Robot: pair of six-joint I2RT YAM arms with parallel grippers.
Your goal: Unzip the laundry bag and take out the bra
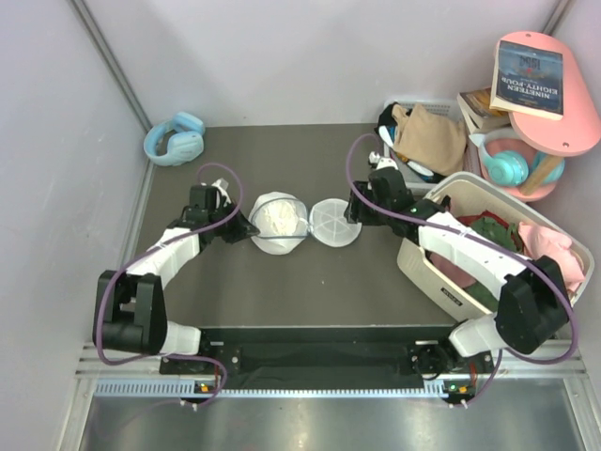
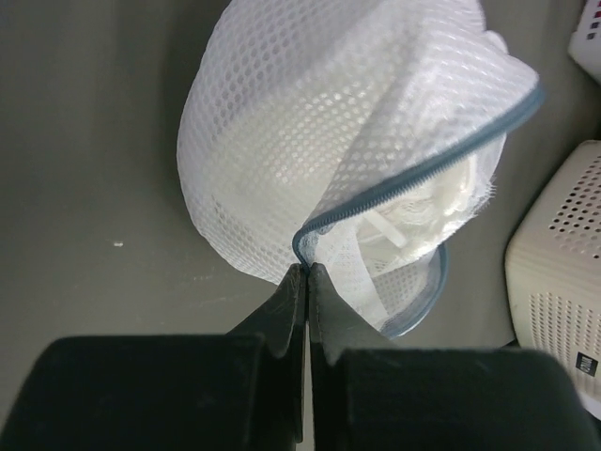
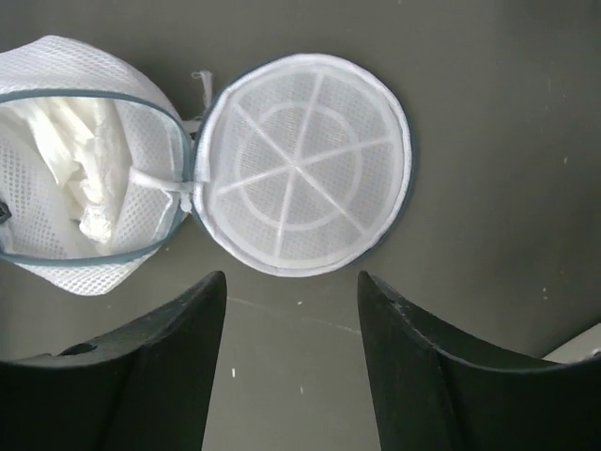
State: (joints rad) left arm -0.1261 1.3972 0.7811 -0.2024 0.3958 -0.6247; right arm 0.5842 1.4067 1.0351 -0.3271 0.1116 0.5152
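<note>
The laundry bag (image 1: pixel 278 221) lies unzipped in the middle of the table, its two white mesh halves spread side by side, the flat lid half (image 1: pixel 333 222) on the right. The cream bra (image 1: pixel 279 218) sits wadded in the left half. My left gripper (image 1: pixel 246 225) is shut on the bag's zip rim at its left edge; in the left wrist view the gripper (image 2: pixel 307 268) pinches the mesh bag (image 2: pixel 310 113), with the bra (image 2: pixel 427 202) showing inside. My right gripper (image 1: pixel 355 209) is open and empty, just right of the lid. In the right wrist view the gripper (image 3: pixel 291 277) is short of the lid (image 3: pixel 300 160), and the bra (image 3: pixel 80 160) shows.
A big white basket (image 1: pixel 441 272) of clothes with a pink garment (image 1: pixel 549 246) stands at the right. A grey crate with tan cloth (image 1: pixel 427 132) is behind it. Blue headphones (image 1: pixel 175 139) lie back left. A pink shelf with a book (image 1: pixel 531 80) is at the back right.
</note>
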